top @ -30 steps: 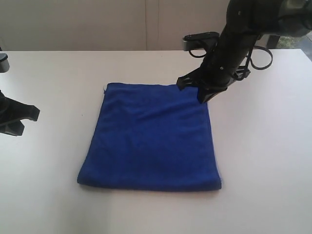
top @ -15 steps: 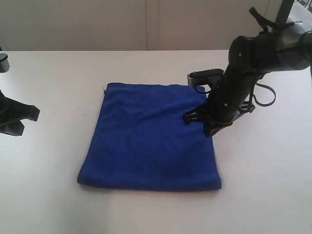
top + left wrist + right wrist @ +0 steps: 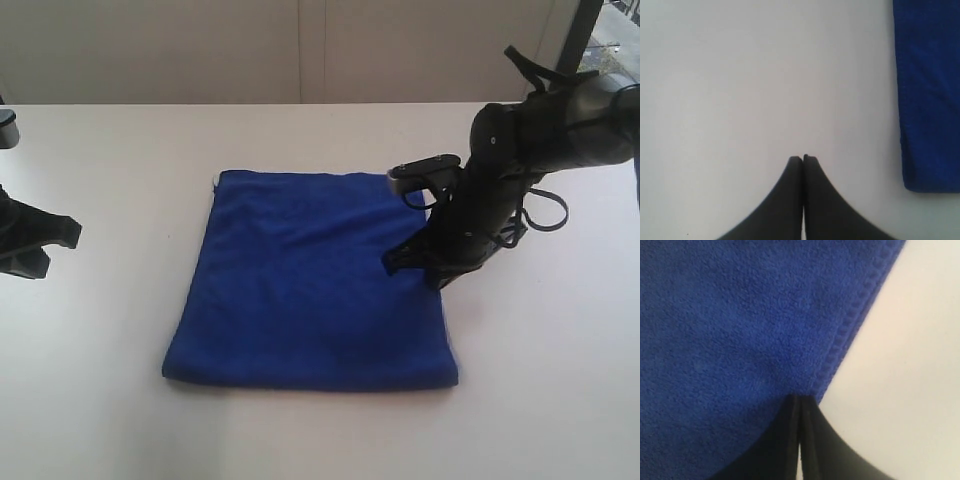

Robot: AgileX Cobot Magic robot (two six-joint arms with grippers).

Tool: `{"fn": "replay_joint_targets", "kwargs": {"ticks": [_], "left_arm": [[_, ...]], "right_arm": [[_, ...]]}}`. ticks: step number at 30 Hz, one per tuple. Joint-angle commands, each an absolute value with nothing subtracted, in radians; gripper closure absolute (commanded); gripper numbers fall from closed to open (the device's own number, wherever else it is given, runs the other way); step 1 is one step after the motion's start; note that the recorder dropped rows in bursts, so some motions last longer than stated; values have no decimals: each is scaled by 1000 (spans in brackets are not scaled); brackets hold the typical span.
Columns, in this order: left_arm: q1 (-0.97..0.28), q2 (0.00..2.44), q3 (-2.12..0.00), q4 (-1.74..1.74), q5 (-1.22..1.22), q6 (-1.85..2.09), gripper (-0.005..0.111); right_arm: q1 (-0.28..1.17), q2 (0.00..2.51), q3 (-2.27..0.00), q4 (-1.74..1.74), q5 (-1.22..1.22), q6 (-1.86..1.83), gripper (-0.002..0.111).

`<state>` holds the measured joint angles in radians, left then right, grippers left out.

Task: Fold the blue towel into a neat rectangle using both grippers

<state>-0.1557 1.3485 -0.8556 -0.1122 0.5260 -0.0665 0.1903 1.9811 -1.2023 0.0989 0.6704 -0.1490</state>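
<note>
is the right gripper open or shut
Shut: the right gripper shows fingers pressed together with no gap, tips at the towel hem.

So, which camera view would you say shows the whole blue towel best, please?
The exterior view: the blue towel shows three of its four corners there. The left wrist view catches only one corner strip; the right wrist view only a close patch along its stitched hem.
</note>
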Motion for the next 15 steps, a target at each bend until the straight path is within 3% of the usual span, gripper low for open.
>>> {"fn": "replay_joint_targets", "kwargs": {"ticks": [1, 15], "left_arm": [[-152, 1339, -845, -117, 537, -63, 107], [-152, 1339, -845, -117, 537, -63, 107]], "right_arm": [[188, 1996, -1195, 13, 652, -162, 108], [188, 1963, -1195, 52, 648, -151, 108]]}}
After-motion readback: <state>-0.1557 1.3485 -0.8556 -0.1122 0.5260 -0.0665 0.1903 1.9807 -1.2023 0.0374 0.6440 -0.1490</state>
